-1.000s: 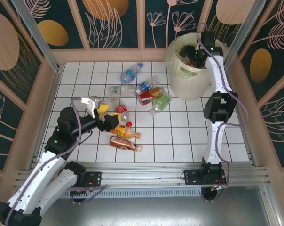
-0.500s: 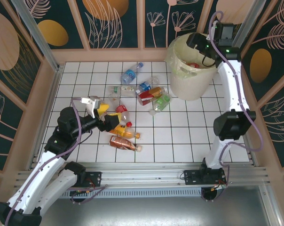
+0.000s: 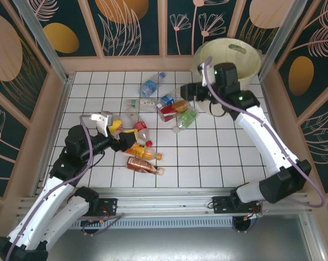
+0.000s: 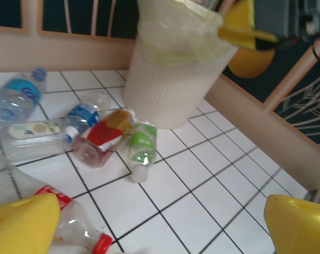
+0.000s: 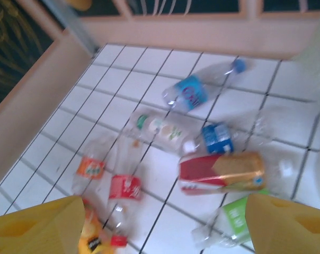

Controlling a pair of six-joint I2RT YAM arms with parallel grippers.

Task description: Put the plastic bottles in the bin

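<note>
**Item 1, right end effector**: released, 2 yellow pads wide apart with nothing between them. 1 second ago it hung inside the bin, and half a second ago it stood above the rim. Now it has swung out to the left and hovers over the table, just beside the bin and above the far cluster of bottles.

**Item 2, left end effector**: released, pads spread, nothing held. Its place is unchanged from 1 second ago, high over the near cluster on the left half of the table.

**Item 3, bin**: upright in the far right corner, in the same spot as before.

**Item 4, plastic bottles**: all lie on their sides on the table, and none has shifted since the earlier frames.
- Far cluster:
  - blue-label bottle, farthest back
  - red-and-gold bottle
  - green-label bottle, just beside the red-and-gold bottle and nearest the bin
- Near cluster:
  - red-label bottle, just beside the left end effector's pad as seen from above
  - orange bottle
  - reddish bottle, closest to the arm bases
</note>
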